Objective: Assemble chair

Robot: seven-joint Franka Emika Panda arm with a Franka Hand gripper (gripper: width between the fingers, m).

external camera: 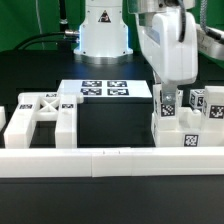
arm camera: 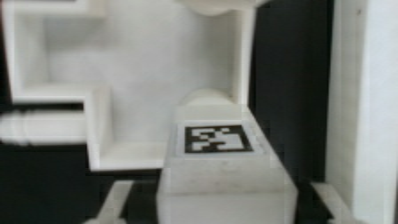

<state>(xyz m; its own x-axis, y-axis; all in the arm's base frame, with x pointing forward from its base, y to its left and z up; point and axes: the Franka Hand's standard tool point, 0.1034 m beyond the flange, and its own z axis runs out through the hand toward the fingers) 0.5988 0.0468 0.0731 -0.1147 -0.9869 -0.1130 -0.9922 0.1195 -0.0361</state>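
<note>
Robot's pincer [external camera: 168, 90] comes down from above on the exterior view's right. It is closed on a short white post [external camera: 168, 108], with one finger on each side. The post stands upright and has a black-and-white tag [arm camera: 217, 138] on its face. In the wrist view the tag sits in the middle, and the post is between the fingers. The post touches the near corner of a big white chair part [external camera: 190, 135], which sits on the black table [external camera: 115, 125]. Two more tagged posts [external camera: 197, 101] stand up on that part, just beside the held one. Another chair piece, a blocky white frame [external camera: 40, 118], lies well apart on the exterior view's left. The marker board [external camera: 104, 88] lies flat between them, farther back. A long low white rail [external camera: 100, 162] runs along the front.
</note>
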